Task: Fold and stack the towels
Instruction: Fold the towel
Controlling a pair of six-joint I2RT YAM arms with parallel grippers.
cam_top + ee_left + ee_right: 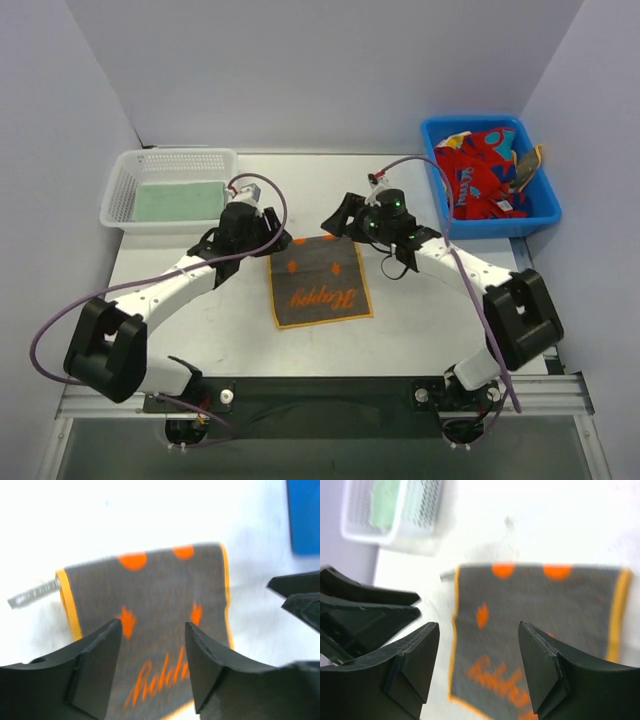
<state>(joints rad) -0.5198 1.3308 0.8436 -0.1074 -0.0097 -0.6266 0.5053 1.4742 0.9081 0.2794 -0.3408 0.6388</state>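
Seen from above, a white mesh basket (118,200) sat in the upper left of the frame with one pale green towel (180,201) folded flat inside it, apparently the start of the stack.

Just right of the basket, the left gripper (153,624) hovered over the far left corner of a grey towel (320,282). Its jaws stood apart with nothing between them.

The grey towel (orange-edged, with orange dots and script lettering) lay flat and folded in half at the centre of the white table (420,310), square to the arms. That suggests it was laid out ready for further folding.

At the towel's far right corner, the right gripper (477,625) mirrored the left. It too was released and held nothing. With one gripper at each far corner, the pair looked placed to pinch both corners and draw that edge over.

In the upper right, a blue bin (490,222) held crumpled red towels (485,170) with teal shapes, waiting unfolded.
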